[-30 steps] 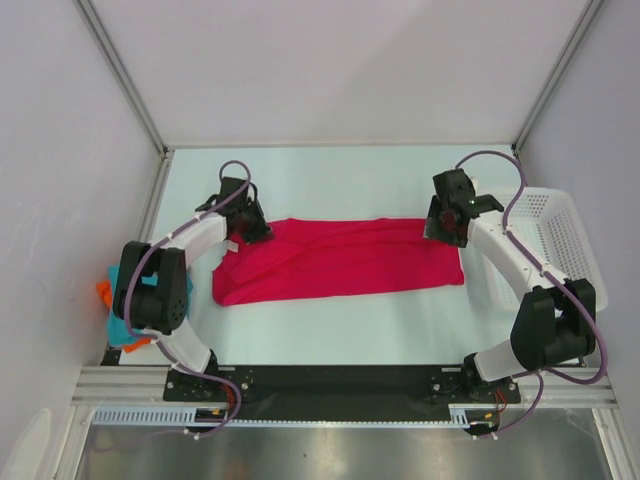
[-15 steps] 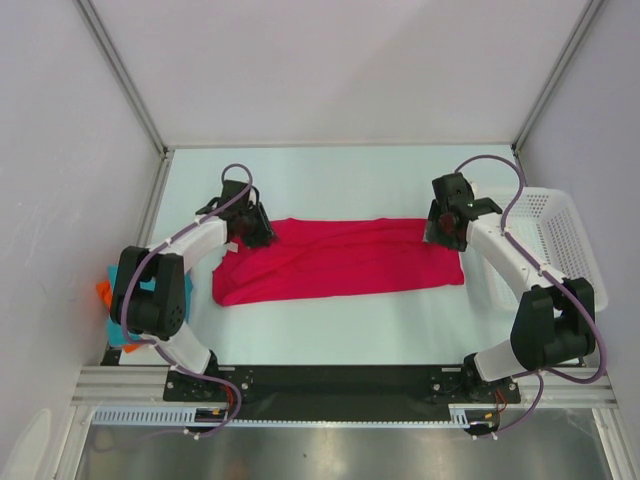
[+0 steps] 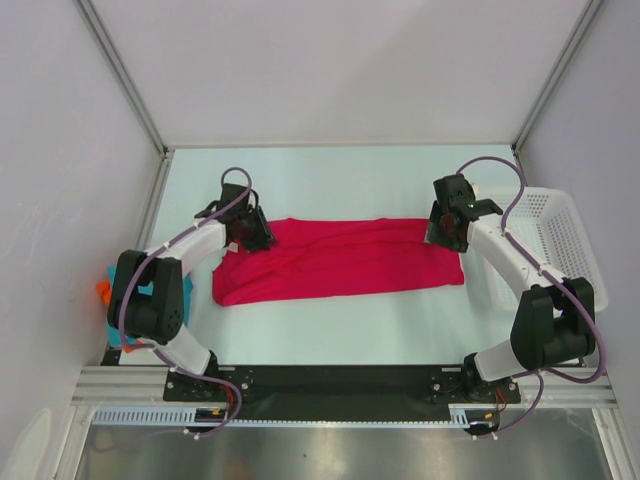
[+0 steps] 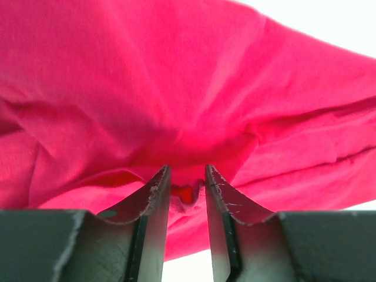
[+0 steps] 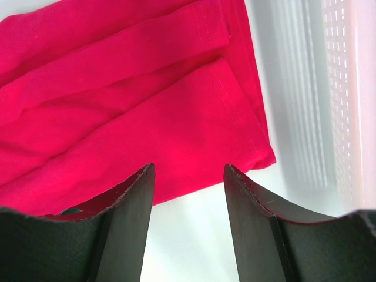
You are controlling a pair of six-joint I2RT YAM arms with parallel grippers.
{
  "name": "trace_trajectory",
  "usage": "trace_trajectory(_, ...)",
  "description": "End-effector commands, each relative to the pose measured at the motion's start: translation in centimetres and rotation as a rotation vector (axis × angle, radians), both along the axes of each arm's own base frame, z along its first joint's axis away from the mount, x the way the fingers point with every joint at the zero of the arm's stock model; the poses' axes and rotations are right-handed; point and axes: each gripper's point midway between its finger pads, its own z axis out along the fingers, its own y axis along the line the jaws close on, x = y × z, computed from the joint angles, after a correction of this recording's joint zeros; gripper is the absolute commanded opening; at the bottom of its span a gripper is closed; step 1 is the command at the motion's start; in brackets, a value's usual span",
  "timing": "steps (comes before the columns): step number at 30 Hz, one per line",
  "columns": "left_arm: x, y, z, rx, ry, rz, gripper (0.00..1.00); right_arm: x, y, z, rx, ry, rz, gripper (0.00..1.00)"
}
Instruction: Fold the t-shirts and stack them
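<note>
Left pincer stands narrowly parted over the left end of the crimson-pink t-shirt; right pincer is half open above its right end. I see it lying as a folded band on the tabletop.

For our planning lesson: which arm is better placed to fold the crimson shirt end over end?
Probably right: the right fingers stand open over the flat hemmed end of the crimson shirt; the left fingers are narrower, over bunched cloth.
</note>
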Motion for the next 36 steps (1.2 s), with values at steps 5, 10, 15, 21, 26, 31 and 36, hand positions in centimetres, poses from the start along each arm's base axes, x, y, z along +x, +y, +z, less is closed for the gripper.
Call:
trace_trajectory(5, -4.0, -3.0, 2.4, -0.061, -0.056, -0.087, 0.29, 0.6, 0.1, 0.4, 0.011, -0.032, -0.01, 0.56)
trace_trajectory(10, -7.7, -4.6, 0.6, -0.094, -0.022, -0.135, 0.25, 0.9, 0.2, 0.4, 0.013, -0.035, -0.01, 0.56)
trace_trajectory(15, -7.8, -3.8, -0.2, -0.043, -0.01, -0.125, 0.25, 1.0, 0.5, 0.5, 0.017, -0.033, 0.001, 0.56)
trace_trajectory(21, -5.4, -2.4, 2.0, 0.068, -0.072, -0.092, 0.3, 0.8, 0.4, 0.7, 0.013, -0.037, -0.002, 0.56)
trace_trajectory(26, -3.9, -0.7, 4.3, 0.173, -0.145, -0.068, 0.48, 0.9, 0.3, 0.9, 0.013, -0.043, -0.003, 0.55)
trace_trajectory(31, -3.9, -0.2, 4.1, 0.198, -0.141, -0.063, 0.52, 1.0, 0.3, 0.7, 0.014, -0.04, -0.003, 0.55)
trace_trajectory(36, -4.5, -0.5, 2.7, 0.181, -0.112, -0.07, 0.51, 0.9, 0.3, 0.6, 0.007, -0.034, -0.001, 0.55)
